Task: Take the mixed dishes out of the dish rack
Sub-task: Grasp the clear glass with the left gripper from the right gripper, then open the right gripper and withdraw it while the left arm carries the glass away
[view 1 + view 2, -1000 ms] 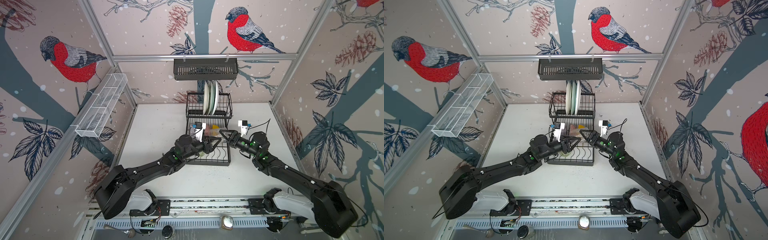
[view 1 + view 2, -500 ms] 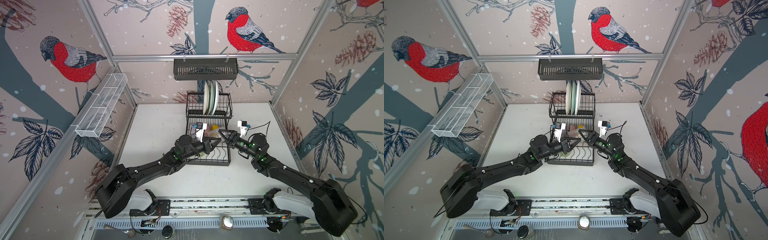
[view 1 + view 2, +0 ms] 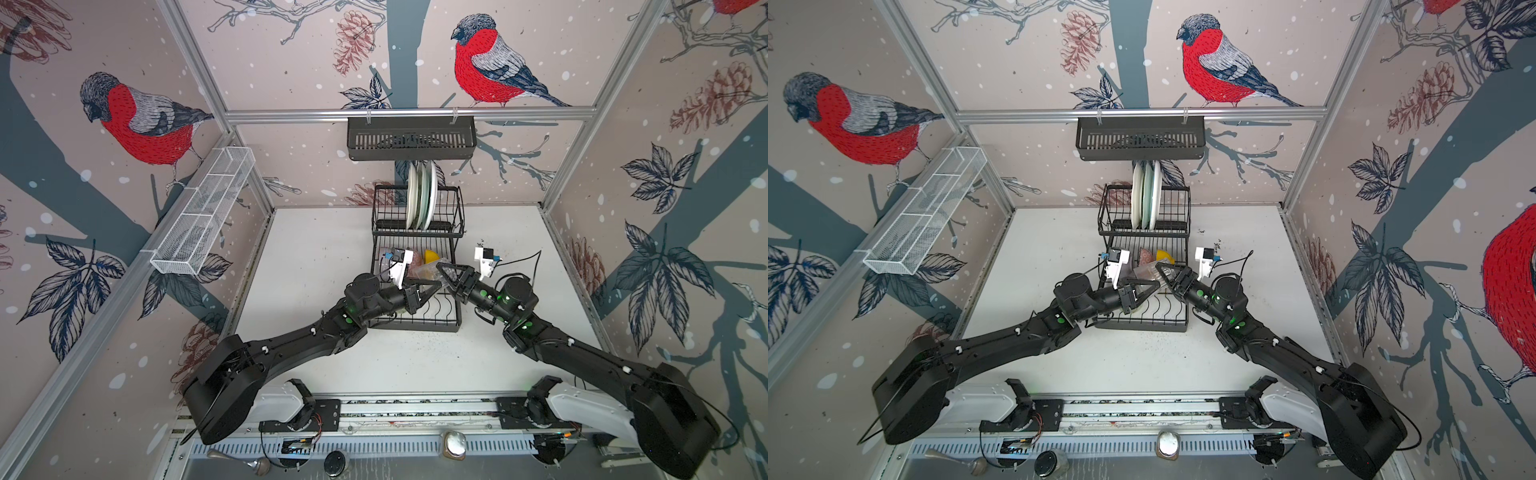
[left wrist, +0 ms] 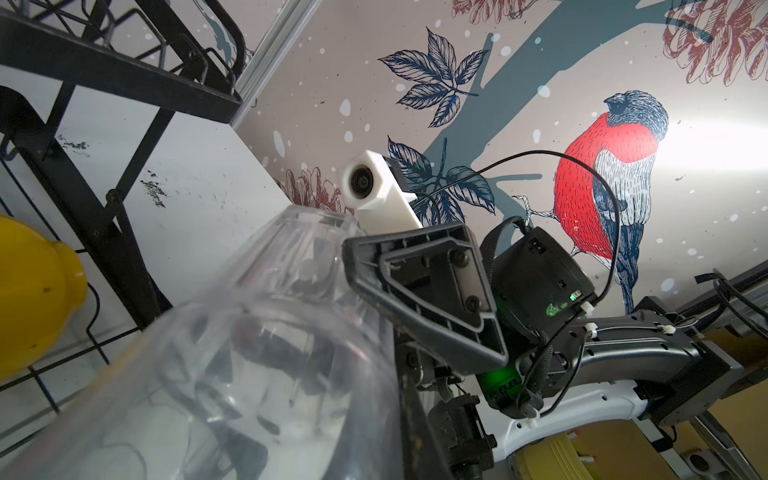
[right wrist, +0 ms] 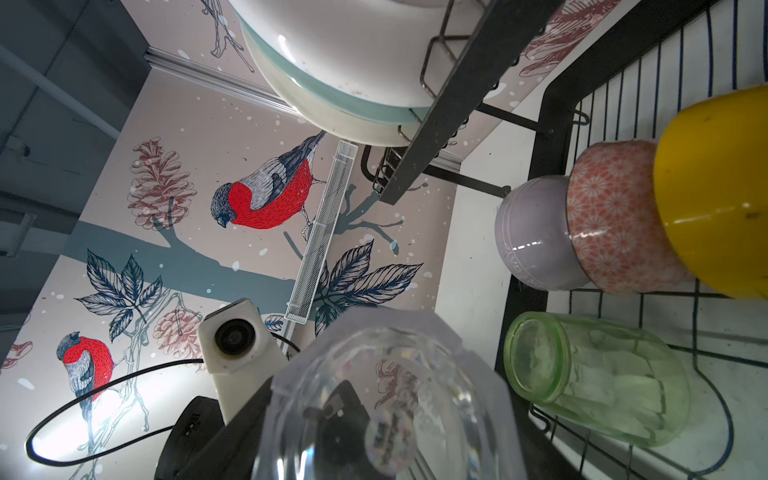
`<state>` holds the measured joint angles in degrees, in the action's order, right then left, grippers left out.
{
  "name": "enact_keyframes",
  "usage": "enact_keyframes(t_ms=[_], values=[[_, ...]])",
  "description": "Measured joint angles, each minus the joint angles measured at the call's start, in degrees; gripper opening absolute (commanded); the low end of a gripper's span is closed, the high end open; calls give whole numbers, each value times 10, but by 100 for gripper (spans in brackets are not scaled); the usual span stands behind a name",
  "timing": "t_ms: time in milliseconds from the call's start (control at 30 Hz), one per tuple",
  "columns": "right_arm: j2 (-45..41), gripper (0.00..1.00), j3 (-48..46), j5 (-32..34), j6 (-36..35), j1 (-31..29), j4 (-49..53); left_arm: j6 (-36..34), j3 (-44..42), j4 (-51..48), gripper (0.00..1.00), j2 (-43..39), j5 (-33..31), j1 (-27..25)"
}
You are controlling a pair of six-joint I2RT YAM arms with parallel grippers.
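Left gripper [image 3: 432, 286]: jaws are pinched down thin on the wall of the clear ribbed glass [image 4: 270, 353]. A dark finger shows through the glass in the left wrist view, so one finger appears to sit inside the mouth. The grip looks firm.

The glass is tilted, its wide mouth toward the left arm and its narrower base toward the right arm. In both top views it hangs over the lower tier of the dish rack [image 3: 417, 322], between the two grippers. Whether it touches the wires cannot be told.

Right gripper [image 3: 449, 272]: jaws stand wide around the base end of the glass. One finger lies against the glass side in the left wrist view. I cannot tell whether the pads press on it or merely flank it.

Lower tier, right wrist view:
- The green glass [image 5: 594, 382] lies on its side on the wires, just beside the clear one.
- Behind it three bowls lie in a row, each touching the next: lilac bowl [image 5: 534, 232], pink-patterned bowl [image 5: 611, 216], yellow bowl [image 5: 715, 195].

Upper tier: three plates [image 3: 422, 195] stand on edge, packed together, the middle one mint.

The rack sits on the white table [image 3: 324, 249] toward the back wall. The black slotted basket [image 3: 411, 137] hangs above the rack. The white mesh basket [image 3: 203, 212] hangs on the left wall, well apart.
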<state>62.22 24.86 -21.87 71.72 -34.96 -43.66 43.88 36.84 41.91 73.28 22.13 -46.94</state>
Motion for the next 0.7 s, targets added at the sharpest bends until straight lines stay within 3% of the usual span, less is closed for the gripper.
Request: enact_keyframes(t_ms=[200,367,533,700], values=[[-21,96,-4,3,-53,2,49,-15,-10,-86,0,-63,-84,3],[-56,97,5,47,-112,-8,110,-43,5,-200,0,-126,-167,4],[-107,97,10,114,-181,-12,187,-60,26,-325,0,-173,-245,21],[-192,100,-13,215,-252,-40,252,-68,70,-453,0,-186,-306,75]])
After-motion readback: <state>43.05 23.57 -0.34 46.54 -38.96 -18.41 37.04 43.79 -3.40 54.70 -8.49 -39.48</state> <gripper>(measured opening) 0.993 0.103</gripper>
